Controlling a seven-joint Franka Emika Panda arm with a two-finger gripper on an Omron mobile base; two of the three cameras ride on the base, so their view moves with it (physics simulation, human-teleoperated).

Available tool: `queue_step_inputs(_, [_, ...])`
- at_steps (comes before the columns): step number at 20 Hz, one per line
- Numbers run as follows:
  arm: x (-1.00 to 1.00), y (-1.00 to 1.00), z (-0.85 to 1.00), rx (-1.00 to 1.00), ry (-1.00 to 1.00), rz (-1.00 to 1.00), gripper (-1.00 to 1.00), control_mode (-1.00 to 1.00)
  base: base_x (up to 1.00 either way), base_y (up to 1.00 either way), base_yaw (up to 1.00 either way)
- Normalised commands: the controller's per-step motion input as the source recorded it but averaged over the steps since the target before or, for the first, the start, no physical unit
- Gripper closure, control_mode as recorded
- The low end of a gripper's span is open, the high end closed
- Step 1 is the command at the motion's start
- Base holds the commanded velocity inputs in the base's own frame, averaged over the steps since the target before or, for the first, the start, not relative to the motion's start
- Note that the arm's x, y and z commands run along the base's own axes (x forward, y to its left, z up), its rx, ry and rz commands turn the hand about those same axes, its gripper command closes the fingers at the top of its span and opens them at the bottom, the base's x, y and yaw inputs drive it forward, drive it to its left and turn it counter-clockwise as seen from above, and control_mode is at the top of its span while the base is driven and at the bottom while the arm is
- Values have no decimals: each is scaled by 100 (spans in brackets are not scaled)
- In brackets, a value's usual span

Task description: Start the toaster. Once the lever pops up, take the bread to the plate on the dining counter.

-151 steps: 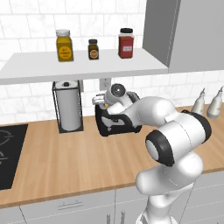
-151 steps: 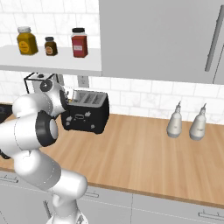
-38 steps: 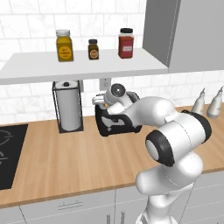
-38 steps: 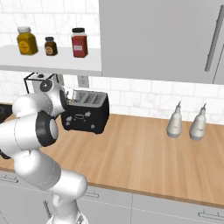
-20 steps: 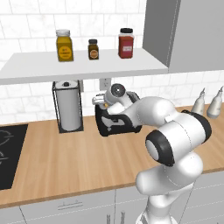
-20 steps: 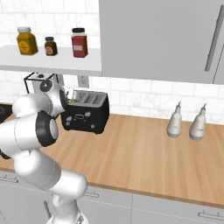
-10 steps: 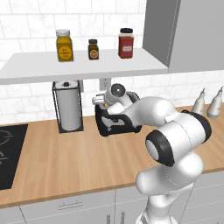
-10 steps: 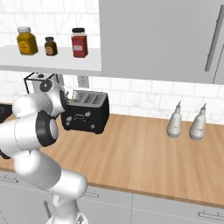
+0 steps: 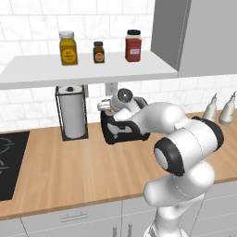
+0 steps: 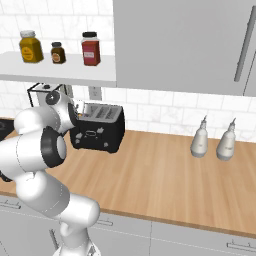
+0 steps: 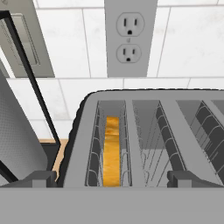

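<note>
Hand view first: the gripper (image 11: 111, 179) hangs directly over the toaster (image 11: 144, 135) with its two dark tips spread as wide as they go, one to each side of the slots and pinching nothing. Straight below and between those tips, in the slot nearest the paper towel roll (image 11: 17, 135), sits the bread (image 11: 112, 151), an orange-gold edge standing upright and sunk down inside the wire cage. Beyond the toaster's far rim runs the white tiled wall with a wall outlet (image 11: 127, 37) just above. From the left base view the gripper (image 9: 107, 106) shows as a pale hand poised at the top of the toaster (image 9: 121, 132), on the end toward the paper towel roll (image 9: 71, 113); the right base view has the arm's wrist crowding in front of the toaster (image 10: 98, 131), so I can't honestly say from there whether the lever is down or up. My reading is that this is the waiting stage, or the instant before the pick: the slice rides low enough that I'd guess the toaster has not popped. Next it calls for a straight descent into that one slot, tips astride the slice, closing on its faces without snagging the wires, then a clean vertical lift.
</note>
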Motion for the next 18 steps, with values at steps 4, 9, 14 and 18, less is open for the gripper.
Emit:
queue_step_inputs(4, [0, 0, 0, 0, 0, 0, -100, -100, 0, 0, 0])
queue_step_inputs(9, [0, 0, 0, 0, 0, 0, -100, -100, 0, 0, 0])
queue_step_inputs(14, [0, 0, 0, 0, 0, 0, -100, -100, 0, 0, 0])
queue_step_inputs(18, [0, 0, 0, 0, 0, 0, -100, -100, 0, 0, 0])
